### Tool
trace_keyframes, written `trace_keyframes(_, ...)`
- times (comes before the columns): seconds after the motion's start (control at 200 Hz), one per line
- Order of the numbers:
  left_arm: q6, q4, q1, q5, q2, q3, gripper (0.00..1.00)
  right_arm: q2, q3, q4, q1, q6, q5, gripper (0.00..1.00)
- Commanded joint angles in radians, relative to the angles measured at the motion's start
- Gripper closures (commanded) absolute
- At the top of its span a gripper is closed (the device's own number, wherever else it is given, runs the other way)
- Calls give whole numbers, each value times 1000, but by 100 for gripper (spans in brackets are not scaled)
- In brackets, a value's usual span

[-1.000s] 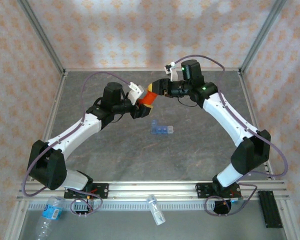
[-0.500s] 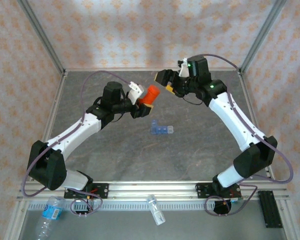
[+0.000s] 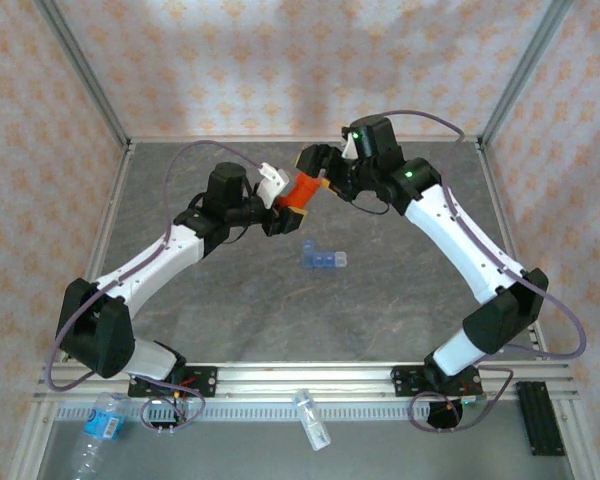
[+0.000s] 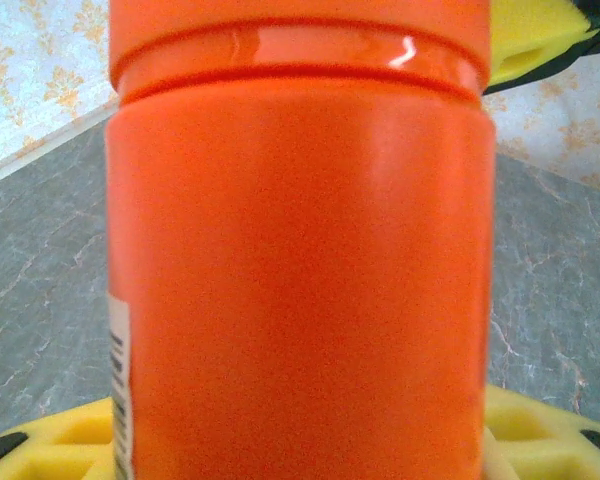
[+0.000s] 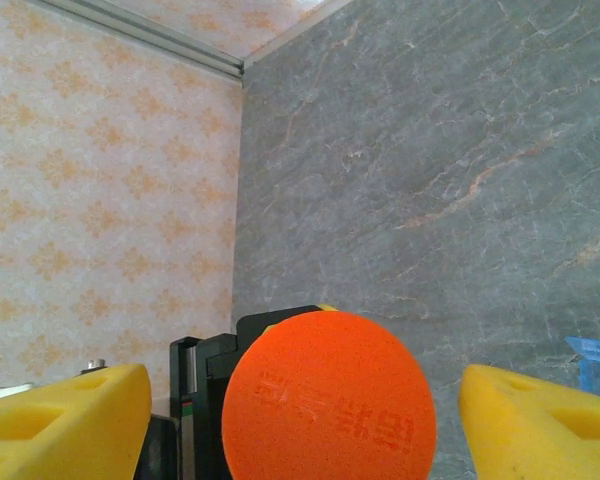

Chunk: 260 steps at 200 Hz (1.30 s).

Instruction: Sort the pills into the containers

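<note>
My left gripper (image 3: 278, 207) is shut on an orange vial (image 3: 300, 190) and holds it above the table, tilted up to the right; in the left wrist view the vial (image 4: 300, 250) stands between the yellow pads (image 4: 540, 440). My right gripper (image 3: 316, 168) is open at the vial's cap end. In the right wrist view the round orange cap (image 5: 328, 395) sits between its two yellow fingers (image 5: 65, 420), with a gap on each side. The blue containers (image 3: 323, 258) lie on the table below the vial, and a corner of them (image 5: 595, 358) shows past the right finger. The pills are hidden.
The grey table (image 3: 280, 310) is walled by patterned panels and metal frame posts. On the front ledge lie a clear water bottle (image 3: 97, 428), a small clear bottle (image 3: 311, 420) and a black block (image 3: 540, 417).
The right gripper let go of the vial's top, drew back to the right while opening, then came back so that its open jaws flank the cap. The left arm has held still.
</note>
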Motion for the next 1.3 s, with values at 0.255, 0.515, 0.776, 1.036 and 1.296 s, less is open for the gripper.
trace_keyframes(0.255, 3, 21, -7, 15, 14, 40, 100, 32, -5, -10, 11, -10, 12, 39)
trace_keyframes(0.515, -5, 25, -7, 21, 6, 40, 100, -5, -102, 107, 0, -96, 7, 58)
trace_keyframes(0.776, -39, 31, -4, 73, -18, 31, 100, -80, -399, 601, -129, -267, -366, 58)
trace_keyframes(1.036, -47, 39, -4, 77, -23, 29, 100, -99, -370, 585, -145, -204, -404, 27)
trace_keyframes(1.296, -34, 32, -2, 62, -3, 38, 100, -119, -145, 169, -145, -35, -104, 12)
